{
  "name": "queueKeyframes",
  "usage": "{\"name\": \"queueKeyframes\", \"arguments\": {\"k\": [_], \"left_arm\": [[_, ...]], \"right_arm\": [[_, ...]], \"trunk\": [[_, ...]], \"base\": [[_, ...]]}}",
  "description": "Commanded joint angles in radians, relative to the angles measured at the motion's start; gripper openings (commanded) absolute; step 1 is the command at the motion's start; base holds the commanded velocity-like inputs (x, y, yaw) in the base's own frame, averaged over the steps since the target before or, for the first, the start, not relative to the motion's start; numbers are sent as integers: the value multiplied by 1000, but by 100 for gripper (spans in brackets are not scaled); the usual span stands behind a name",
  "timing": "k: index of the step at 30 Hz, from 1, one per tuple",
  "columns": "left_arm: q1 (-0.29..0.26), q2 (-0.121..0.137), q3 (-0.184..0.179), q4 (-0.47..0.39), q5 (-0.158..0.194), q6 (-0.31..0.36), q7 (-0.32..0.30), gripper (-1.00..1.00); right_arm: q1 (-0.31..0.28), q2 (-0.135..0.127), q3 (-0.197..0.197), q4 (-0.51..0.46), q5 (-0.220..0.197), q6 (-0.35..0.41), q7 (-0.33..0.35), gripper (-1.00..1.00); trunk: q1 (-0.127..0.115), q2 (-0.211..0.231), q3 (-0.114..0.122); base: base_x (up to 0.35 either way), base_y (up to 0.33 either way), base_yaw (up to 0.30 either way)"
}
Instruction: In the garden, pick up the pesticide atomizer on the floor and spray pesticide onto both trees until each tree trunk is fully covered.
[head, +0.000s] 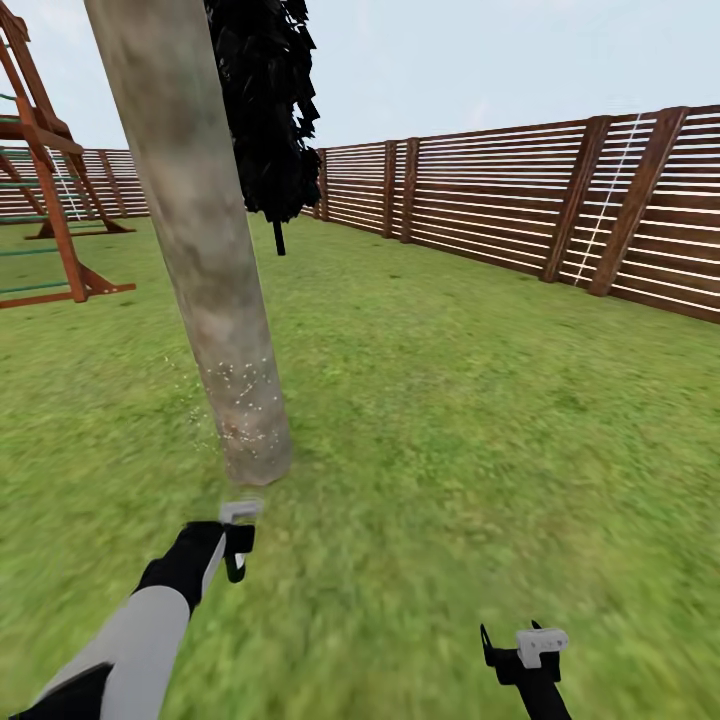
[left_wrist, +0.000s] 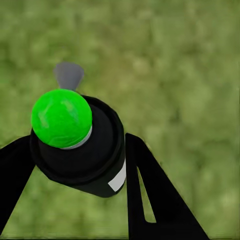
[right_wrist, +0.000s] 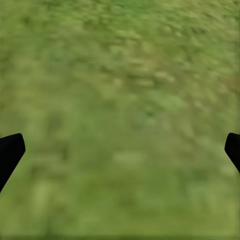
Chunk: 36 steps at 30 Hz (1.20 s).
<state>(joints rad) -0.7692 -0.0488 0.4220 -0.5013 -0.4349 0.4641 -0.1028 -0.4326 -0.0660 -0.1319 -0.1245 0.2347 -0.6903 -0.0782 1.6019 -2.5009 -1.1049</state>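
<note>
Spray is landing: fine white specks of pesticide (head: 243, 395) speckle the lower part of the thick, smooth, grey-tan mottled tree trunk (head: 200, 240), which rises from the green grass lawn (head: 450, 420) at about 11 o'clock from the robot in the head view. The left gripper (head: 238, 545) sits just short of the trunk's base, at roughly 6 o'clock from it. Its two black fingers (left_wrist: 150, 195) are clamped on the small black pesticide atomizer (left_wrist: 87, 155), a stubby bottle with a white label patch and a round green cap, with a grey nozzle at its top. The right gripper (head: 522, 650) hangs at about 5 o'clock in the head view, well apart from the trunk; in its wrist view the two finger tips stand far apart with nothing but blurred grass between them.

The bottle looks light, rigid and smooth-walled, so it would probably tend to twist or slide if squeezed off-centre. The fingers take it across the body below the green cap, which seems the right place, leaving cap and nozzle free. From the wrist view alone I cannot tell exactly where the nozzle is aimed.

Specks show only low on the trunk, so coverage seems far from complete. A brown slatted wooden fence (head: 520, 190) runs from 12 to 3 o'clock, and a reddish wooden play frame (head: 50, 200) stands at 10 o'clock.
</note>
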Motion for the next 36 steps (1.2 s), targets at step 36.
{"name": "queueKeyframes", "arguments": {"k": [36], "left_arm": [[25, -11, 29, 6, 13, -74, 6, -100]], "right_arm": [[7, -2, 0, -1, 0, 0, -5, 100]], "trunk": [[0, 0, 0]], "base": [[50, -234, 154]]}}
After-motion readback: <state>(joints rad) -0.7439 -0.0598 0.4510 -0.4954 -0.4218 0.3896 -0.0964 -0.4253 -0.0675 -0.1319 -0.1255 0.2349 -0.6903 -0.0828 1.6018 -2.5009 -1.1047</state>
